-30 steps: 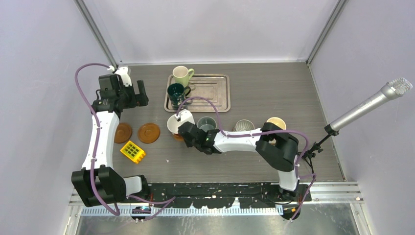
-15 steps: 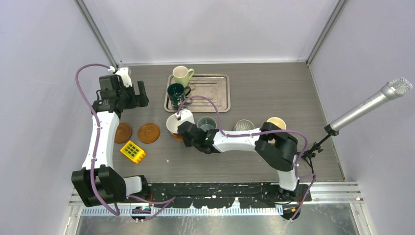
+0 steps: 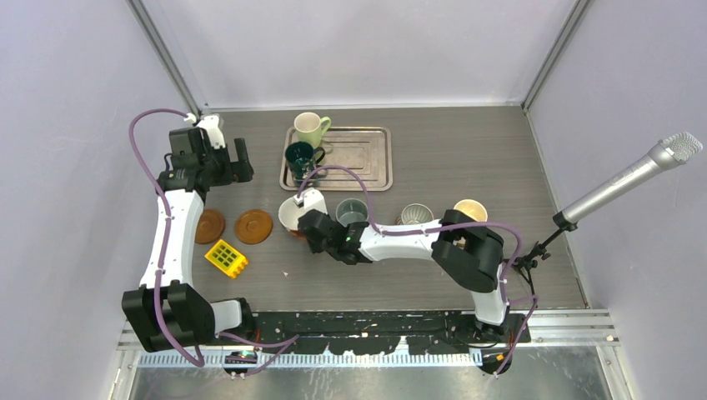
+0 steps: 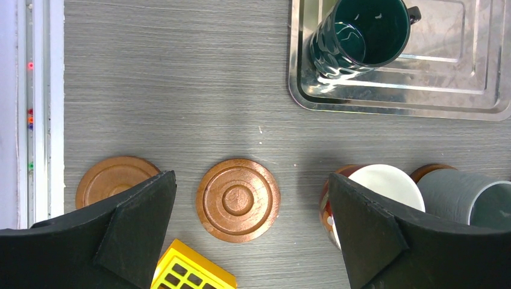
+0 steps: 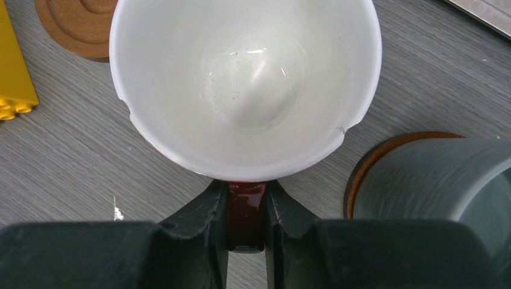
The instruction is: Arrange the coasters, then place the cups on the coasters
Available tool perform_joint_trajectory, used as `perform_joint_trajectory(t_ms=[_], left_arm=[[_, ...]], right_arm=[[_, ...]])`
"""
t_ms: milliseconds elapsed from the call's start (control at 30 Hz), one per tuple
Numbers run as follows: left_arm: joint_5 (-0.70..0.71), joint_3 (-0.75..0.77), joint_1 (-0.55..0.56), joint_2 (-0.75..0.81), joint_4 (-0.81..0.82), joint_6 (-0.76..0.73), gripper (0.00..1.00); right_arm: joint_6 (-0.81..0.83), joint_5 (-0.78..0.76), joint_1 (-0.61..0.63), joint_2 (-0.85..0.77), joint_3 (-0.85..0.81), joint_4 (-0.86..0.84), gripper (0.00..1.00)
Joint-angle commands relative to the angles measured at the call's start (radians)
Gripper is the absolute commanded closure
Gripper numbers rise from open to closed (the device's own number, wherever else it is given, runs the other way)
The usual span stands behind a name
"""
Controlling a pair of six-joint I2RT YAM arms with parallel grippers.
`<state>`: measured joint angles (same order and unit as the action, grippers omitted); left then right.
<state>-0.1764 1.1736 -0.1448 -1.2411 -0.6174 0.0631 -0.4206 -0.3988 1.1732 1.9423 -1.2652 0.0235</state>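
My right gripper [image 5: 247,208] is shut on the dark red handle [image 5: 246,218] of the white cup with the red outside [image 5: 247,84]. It holds that cup upright at mid-table [image 3: 293,212], left of the grey-blue cup [image 3: 351,212]. The grey-blue cup stands on a coaster [image 5: 361,167]. Two bare ringed coasters [image 3: 209,225] [image 3: 253,226] lie to the left. My left gripper [image 4: 251,176] hangs open high above them, holding nothing. The dark green cup [image 3: 300,155] and the pale green cup [image 3: 310,127] stand at the tray's left end. The ribbed cup [image 3: 415,215] and the cream cup [image 3: 471,209] stand to the right.
The silver tray [image 3: 358,158] lies at the back centre. A yellow grid block [image 3: 226,257] sits in front of the two bare coasters. A microphone on a stand [image 3: 634,175] leans in from the right edge. Pale walls close the table's sides.
The right gripper has carried the white and red cup a little to the left, away from the grey-blue cup. The left arm has not moved.
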Motion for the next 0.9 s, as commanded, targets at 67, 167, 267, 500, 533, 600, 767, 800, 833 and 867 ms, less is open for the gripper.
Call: perform_joint_trajectory(t_ms=[67, 167, 267, 500, 533, 600, 767, 800, 833, 867], left_arm=[[-0.015, -0.004, -0.009, 0.012, 0.042, -0.014, 0.0], [-0.015, -0.004, -0.011, 0.012, 0.042, -0.016, 0.0], [-0.018, -0.003, -0.011, 0.011, 0.043, -0.015, 0.0], [-0.02, -0.002, -0.013, 0.006, 0.045, -0.014, 0.0], [-0.02, -0.002, -0.012, 0.006, 0.045, -0.013, 0.0], [-0.021, -0.002, -0.013, 0.006, 0.045, -0.013, 0.0], [-0.021, -0.004, -0.014, 0.005, 0.044, -0.013, 0.0], [-0.021, -0.004, -0.013, 0.005, 0.043, -0.013, 0.0], [-0.021, -0.003, -0.013, 0.006, 0.043, -0.014, 0.0], [-0.02, -0.002, -0.013, 0.006, 0.041, -0.015, 0.0]], right_arm=[[-0.049, 0.009, 0.019, 0.008, -0.071, -0.031, 1.0], [-0.054, -0.005, 0.02, 0.012, -0.079, -0.031, 1.0], [-0.049, -0.056, 0.016, 0.008, -0.08, -0.031, 1.0], [-0.029, -0.15, 0.008, -0.037, -0.041, -0.038, 1.0], [-0.028, -0.153, 0.009, -0.042, -0.033, -0.043, 1.0], [-0.028, -0.154, 0.009, -0.05, -0.024, -0.048, 1.0], [-0.025, -0.134, 0.009, -0.039, -0.031, -0.045, 1.0], [-0.027, -0.12, 0.008, -0.034, -0.033, -0.042, 0.99], [-0.034, -0.107, 0.008, -0.029, -0.036, -0.038, 0.99], [-0.043, -0.101, 0.009, -0.026, -0.04, -0.032, 0.95]])
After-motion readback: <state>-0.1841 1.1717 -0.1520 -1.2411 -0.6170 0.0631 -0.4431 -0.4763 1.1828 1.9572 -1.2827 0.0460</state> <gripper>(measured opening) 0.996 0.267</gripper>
